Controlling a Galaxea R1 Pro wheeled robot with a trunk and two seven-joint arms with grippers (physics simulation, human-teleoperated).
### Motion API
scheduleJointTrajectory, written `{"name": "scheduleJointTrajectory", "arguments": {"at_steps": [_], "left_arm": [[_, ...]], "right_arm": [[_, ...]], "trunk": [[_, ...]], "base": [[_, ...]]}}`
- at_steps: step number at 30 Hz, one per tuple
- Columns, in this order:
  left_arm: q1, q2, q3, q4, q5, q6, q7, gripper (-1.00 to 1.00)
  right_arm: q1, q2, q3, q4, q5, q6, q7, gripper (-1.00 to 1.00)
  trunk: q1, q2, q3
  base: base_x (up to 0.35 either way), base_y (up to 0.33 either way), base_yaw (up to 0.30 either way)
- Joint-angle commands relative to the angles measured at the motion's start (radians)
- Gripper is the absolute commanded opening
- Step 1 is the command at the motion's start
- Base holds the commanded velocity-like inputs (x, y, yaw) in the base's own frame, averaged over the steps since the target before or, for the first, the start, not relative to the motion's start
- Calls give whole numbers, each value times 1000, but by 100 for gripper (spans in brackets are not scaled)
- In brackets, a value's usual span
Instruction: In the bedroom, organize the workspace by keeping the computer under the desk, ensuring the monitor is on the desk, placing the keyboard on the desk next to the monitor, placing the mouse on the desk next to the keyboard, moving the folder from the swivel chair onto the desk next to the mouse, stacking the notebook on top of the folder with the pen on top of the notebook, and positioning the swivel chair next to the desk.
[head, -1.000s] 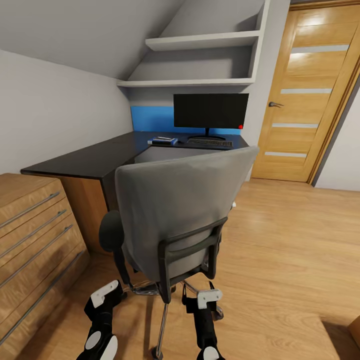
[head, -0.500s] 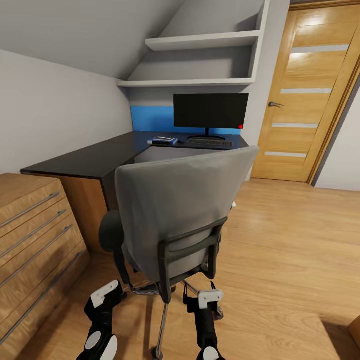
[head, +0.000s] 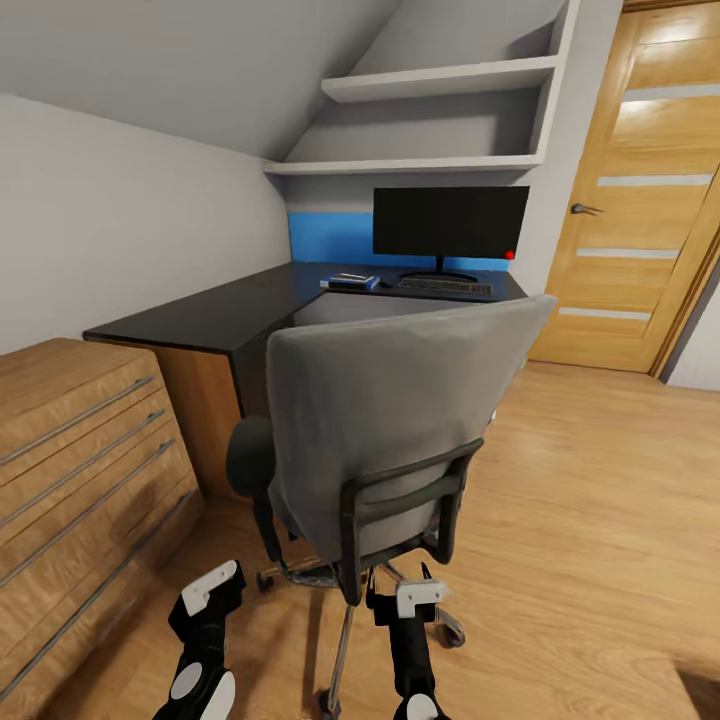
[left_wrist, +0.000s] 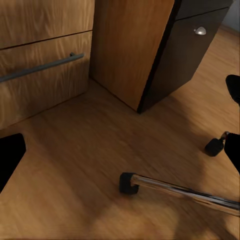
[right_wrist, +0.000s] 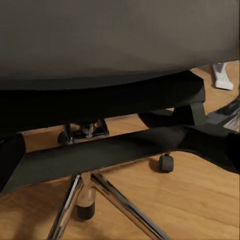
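Observation:
The swivel chair (head: 400, 420) stands in front of me with its grey back toward me, close to the black desk (head: 200, 320). At the desk's far end stands the monitor (head: 450, 222), with the keyboard (head: 445, 286) before it. Beside the keyboard lies the blue folder (head: 348, 285) with a flat grey notebook (head: 352, 278) on it. Mouse and pen are too small to make out. The computer is out of view. My left gripper (left_wrist: 120, 152) is open over the floor by a chair castor (left_wrist: 127, 182). My right gripper (right_wrist: 120, 155) is open, just behind the chair's underside (right_wrist: 115, 100).
An oak chest of drawers (head: 70, 460) stands close on the left. A wood panel and a black pedestal (left_wrist: 180, 55) carry the desk's near end. White wall shelves (head: 430, 120) hang above the monitor. An oak door (head: 650, 200) is at the right, beyond open wood floor (head: 600, 520).
The whole room has shifted to the right and everything looks slightly nearer, so the camera has moved. The chair and the desk's things keep their places relative to each other, while my arms stay in the same place in the picture.

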Motion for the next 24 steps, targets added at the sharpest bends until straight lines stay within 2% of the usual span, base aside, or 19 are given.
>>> {"name": "scheduleJointTrajectory", "arguments": {"at_steps": [1, 10, 24], "left_arm": [[-1, 1, -4, 0, 9, -6, 4, 100], [-1, 1, -4, 1, 9, -6, 4, 100], [-1, 1, -4, 1, 9, -6, 4, 100]], "right_arm": [[-1, 0, 5, 1, -7, -6, -4, 100], [-1, 0, 6, 1, -7, -6, -4, 100], [-1, 0, 5, 1, -7, -6, -4, 100]], "trunk": [[0, 0, -1], [0, 0, -1], [0, 0, -1]], "base": [[0, 0, 261], [0, 0, 250], [0, 0, 194]]}}
